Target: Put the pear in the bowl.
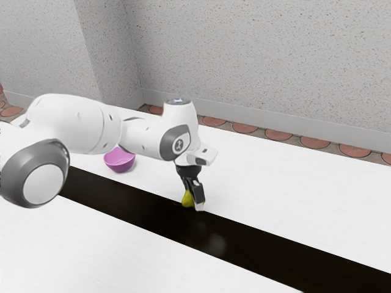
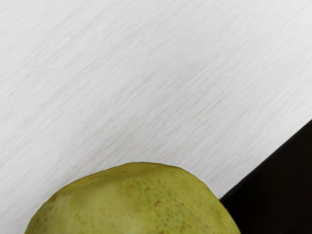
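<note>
My black gripper [image 1: 194,200] points down at the pear in the exterior view and covers part of it. The yellow-green pear [image 1: 187,200] is low at the table, by the edge of the dark strip. In the wrist view the speckled pear [image 2: 134,202] looms large just under my hand. A pink-purple bowl [image 1: 120,160] stands upright on the white surface, apart from the pear, toward the exterior view's left and partly behind the arm.
The white table [image 1: 293,183] has a long black strip [image 1: 244,238] crossing it diagonally, which the wrist view also shows as a dark area [image 2: 282,190] beside the pear. A speckled wall [image 1: 256,61] rises behind the table.
</note>
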`<act>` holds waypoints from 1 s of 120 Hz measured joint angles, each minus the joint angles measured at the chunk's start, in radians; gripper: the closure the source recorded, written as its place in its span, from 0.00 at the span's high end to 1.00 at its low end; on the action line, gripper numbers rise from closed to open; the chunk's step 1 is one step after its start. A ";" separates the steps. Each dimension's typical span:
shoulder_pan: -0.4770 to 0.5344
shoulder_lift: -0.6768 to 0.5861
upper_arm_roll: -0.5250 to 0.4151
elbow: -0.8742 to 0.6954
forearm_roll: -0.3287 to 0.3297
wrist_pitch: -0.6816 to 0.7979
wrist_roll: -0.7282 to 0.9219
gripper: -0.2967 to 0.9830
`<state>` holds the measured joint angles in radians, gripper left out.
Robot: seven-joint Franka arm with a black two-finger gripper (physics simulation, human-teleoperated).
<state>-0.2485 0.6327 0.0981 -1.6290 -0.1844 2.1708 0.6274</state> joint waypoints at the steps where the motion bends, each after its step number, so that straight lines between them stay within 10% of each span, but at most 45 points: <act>1: 0.000 0.001 0.000 0.000 0.000 0.000 0.000 0.77; 43: -0.016 -0.011 0.024 0.002 -0.001 0.005 -0.021 0.49; 120: 0.111 -0.222 0.157 -0.009 0.029 -0.044 0.019 0.35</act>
<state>-0.1380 0.4110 0.2549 -1.6379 -0.1550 2.1268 0.6465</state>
